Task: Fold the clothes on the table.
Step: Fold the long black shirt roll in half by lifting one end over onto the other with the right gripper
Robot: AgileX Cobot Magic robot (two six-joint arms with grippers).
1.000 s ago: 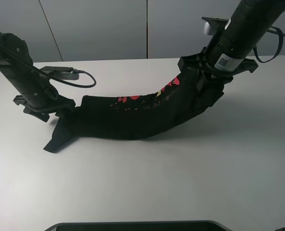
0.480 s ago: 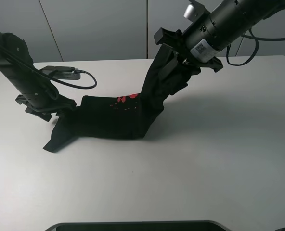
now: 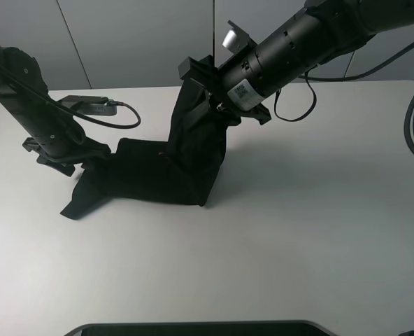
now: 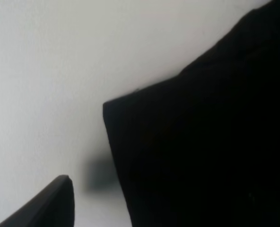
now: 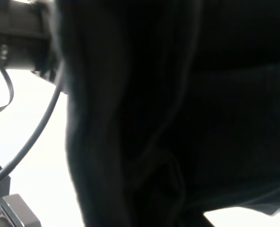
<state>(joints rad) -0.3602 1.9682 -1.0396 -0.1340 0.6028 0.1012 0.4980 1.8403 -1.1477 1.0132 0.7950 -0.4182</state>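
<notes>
The right gripper point(image 3: 210, 94) had swung toward the left gripper point(image 3: 88, 155) (agape, empty), pinching the raised end of the limp black cotton T-shirt point(image 3: 144, 178).

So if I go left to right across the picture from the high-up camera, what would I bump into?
left arm → shirt, flat on the table first, then held up at its right end → right arm
</notes>
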